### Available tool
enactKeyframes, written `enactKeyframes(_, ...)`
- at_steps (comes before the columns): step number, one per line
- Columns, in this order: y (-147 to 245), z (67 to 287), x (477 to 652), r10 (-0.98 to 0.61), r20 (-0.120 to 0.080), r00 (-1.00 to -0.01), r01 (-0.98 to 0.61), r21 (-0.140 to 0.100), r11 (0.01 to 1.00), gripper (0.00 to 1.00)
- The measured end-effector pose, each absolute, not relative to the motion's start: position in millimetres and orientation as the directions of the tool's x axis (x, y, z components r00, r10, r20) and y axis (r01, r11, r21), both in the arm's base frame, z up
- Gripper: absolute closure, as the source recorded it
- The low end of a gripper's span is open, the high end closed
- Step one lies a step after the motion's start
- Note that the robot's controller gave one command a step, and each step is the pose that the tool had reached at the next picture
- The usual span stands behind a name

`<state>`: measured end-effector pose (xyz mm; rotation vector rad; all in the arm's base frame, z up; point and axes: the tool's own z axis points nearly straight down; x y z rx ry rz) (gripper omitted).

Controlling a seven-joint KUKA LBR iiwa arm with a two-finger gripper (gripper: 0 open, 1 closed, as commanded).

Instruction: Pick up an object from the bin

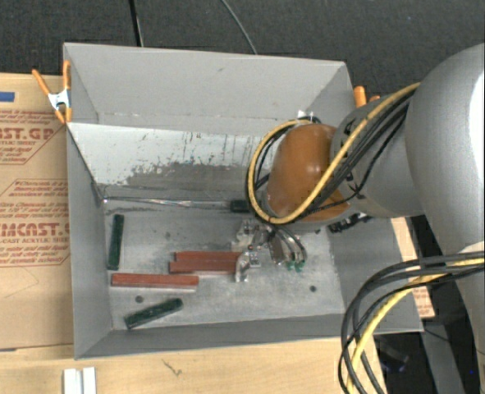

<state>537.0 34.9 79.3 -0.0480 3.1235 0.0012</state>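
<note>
My gripper is low over the bin floor, right of the middle, under the arm's orange cover. Its metal fingertips stand at the right end of a short reddish-brown bar lying flat on the floor. Whether the bar's end lies between the fingers I cannot make out. A longer reddish-brown bar lies just below and left of the first one. A small green piece shows right beside the gripper, on its right.
A dark green stick lies upright along the left wall. Another dark green stick lies slanted near the front left corner. A small dark piece sits at the foot of the back wall.
</note>
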Motion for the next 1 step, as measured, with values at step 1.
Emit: enactKeyframes(1,54.3,273.0,532.1,-0.097,0.000,-0.995,-0.097,-0.001,0.995,1.00)
